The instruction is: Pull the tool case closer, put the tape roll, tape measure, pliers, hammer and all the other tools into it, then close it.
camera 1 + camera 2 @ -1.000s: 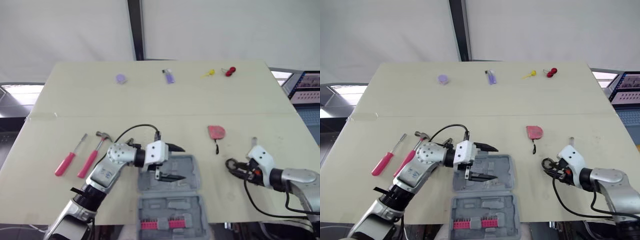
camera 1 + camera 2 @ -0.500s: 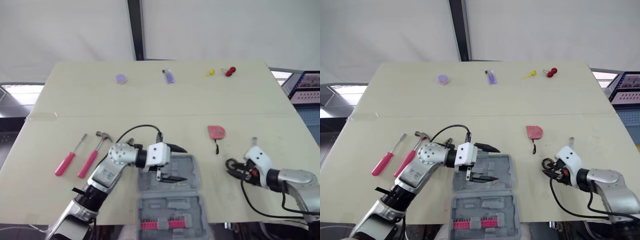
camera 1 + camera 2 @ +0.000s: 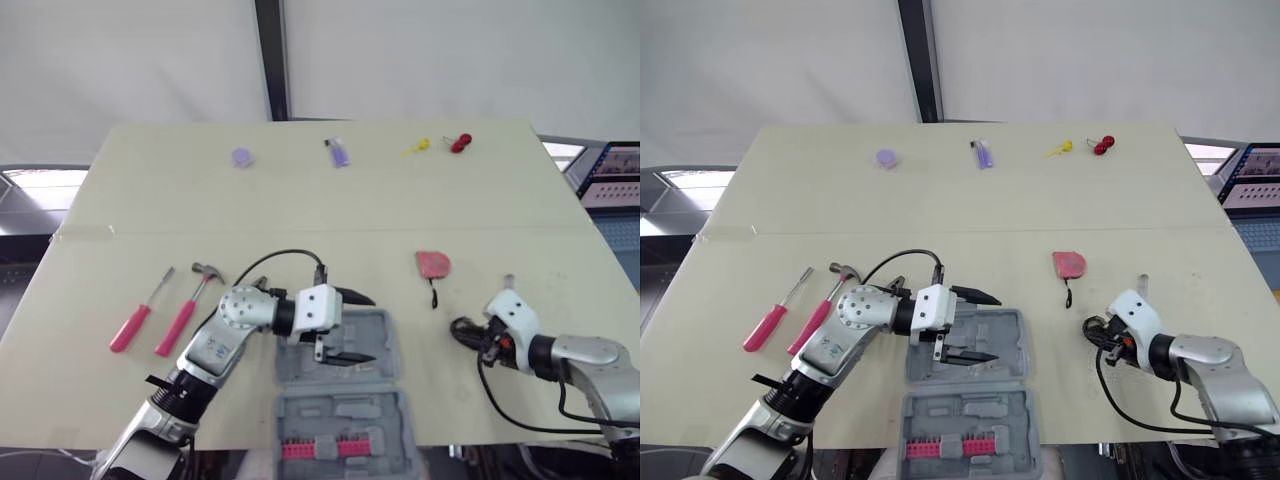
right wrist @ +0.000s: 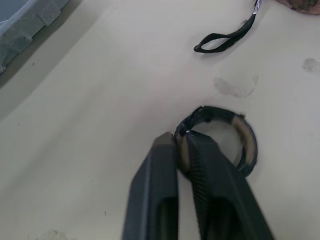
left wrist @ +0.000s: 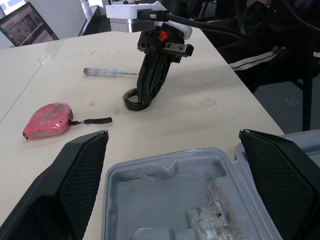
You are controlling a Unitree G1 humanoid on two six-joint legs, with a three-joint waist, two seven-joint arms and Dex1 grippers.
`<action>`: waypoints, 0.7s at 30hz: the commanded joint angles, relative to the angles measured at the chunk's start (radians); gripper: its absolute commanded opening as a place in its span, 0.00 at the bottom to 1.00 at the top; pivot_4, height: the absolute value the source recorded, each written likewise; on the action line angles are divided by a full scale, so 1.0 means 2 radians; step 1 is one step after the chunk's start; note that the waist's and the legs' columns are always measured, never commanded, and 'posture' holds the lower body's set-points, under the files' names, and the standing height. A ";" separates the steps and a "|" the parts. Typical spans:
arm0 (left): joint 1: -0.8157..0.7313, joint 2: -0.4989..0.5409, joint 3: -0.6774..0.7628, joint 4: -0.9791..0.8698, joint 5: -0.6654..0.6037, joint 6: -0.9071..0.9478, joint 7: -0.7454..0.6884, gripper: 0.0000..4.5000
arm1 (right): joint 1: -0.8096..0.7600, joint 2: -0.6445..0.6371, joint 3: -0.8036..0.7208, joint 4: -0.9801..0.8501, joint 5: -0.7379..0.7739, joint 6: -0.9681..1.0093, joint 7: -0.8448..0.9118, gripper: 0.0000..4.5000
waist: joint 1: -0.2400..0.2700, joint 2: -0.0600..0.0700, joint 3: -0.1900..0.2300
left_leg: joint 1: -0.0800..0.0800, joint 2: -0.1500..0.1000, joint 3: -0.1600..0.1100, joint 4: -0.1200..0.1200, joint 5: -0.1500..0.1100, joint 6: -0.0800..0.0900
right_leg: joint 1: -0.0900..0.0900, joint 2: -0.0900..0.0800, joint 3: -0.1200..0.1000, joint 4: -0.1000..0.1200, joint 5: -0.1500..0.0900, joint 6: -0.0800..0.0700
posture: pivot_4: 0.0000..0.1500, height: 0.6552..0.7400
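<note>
The grey tool case (image 3: 340,372) lies open at the table's near edge. My left gripper (image 3: 366,328) hovers open over its far half, holding nothing. The black tape roll (image 4: 243,141) lies on the table right of the case, and my right gripper (image 4: 181,143) is shut on its rim, one finger inside the ring and one outside. The left wrist view shows that pinch on the tape roll (image 5: 135,100) too. A red tape measure (image 3: 432,264) sits just beyond it. A pink-handled hammer (image 3: 186,310) and screwdriver (image 3: 136,318) lie to the left; pliers jaws (image 3: 258,285) peek from behind my left arm.
A thin screwdriver (image 3: 508,282) lies beyond my right wrist. Small purple items (image 3: 241,157) (image 3: 339,153), a yellow piece (image 3: 416,148) and a red piece (image 3: 459,143) sit along the far edge. The case's near half holds red bits (image 3: 320,448).
My right gripper has shifted slightly left, toward the case, and closed; the tape roll has stayed in place. The left gripper has stayed over the case.
</note>
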 commanded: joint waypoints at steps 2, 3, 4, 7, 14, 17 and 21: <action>-0.006 -0.003 0.000 -0.012 0.000 -0.002 0.000 1.00 | 0.003 -0.001 -0.007 -0.005 -0.001 -0.005 -0.004 0.01 | 0.000 0.000 0.000 | 0.000 0.000 0.000 0.000 0.000 0.000 | 0.000 0.000 0.000 0.000 0.000 0.000 | 1.00 1.00; -0.006 -0.004 0.000 -0.012 0.000 -0.002 0.000 1.00 | 0.003 -0.001 -0.007 -0.005 -0.001 -0.005 -0.004 0.01 | 0.000 0.000 0.000 | 0.000 0.000 0.000 0.000 0.000 0.000 | 0.000 0.000 0.000 0.000 0.000 0.000 | 1.00 1.00; -0.006 -0.004 0.000 -0.011 0.000 -0.001 0.000 1.00 | 0.004 -0.001 -0.008 -0.006 -0.001 -0.005 -0.004 0.01 | 0.000 0.000 0.000 | 0.000 0.000 0.000 0.000 0.000 0.000 | 0.000 0.000 0.000 0.000 0.000 0.000 | 1.00 1.00; -0.006 -0.003 0.001 -0.010 0.000 -0.001 0.001 1.00 | 0.000 -0.002 -0.011 -0.010 0.003 -0.003 -0.004 0.01 | 0.000 0.000 0.000 | 0.000 0.000 0.000 0.000 0.000 0.000 | 0.000 0.000 0.000 0.000 0.000 0.000 | 1.00 1.00; 0.032 0.030 0.056 -0.024 -0.019 0.018 0.019 1.00 | -0.027 -0.008 -0.020 -0.079 0.049 0.039 0.014 0.01 | -0.004 0.000 0.000 | 0.000 0.000 0.000 0.000 0.000 0.000 | 0.000 0.000 0.000 0.000 0.000 0.000 | 1.00 1.00; 0.083 0.058 0.098 -0.051 -0.033 0.023 0.029 1.00 | -0.053 -0.001 -0.007 -0.116 0.076 0.065 0.018 0.01 | -0.007 0.000 0.000 | 0.000 0.001 0.000 -0.001 0.000 0.000 | 0.000 0.001 0.000 0.000 0.000 0.000 | 1.00 1.00; 0.164 0.087 0.158 -0.087 -0.056 0.021 0.044 1.00 | -0.095 0.026 0.039 -0.155 0.098 0.090 0.019 0.01 | -0.008 0.000 0.000 | 0.000 0.001 -0.001 -0.001 0.000 0.000 | 0.000 0.001 0.000 0.000 0.000 0.000 | 1.00 1.00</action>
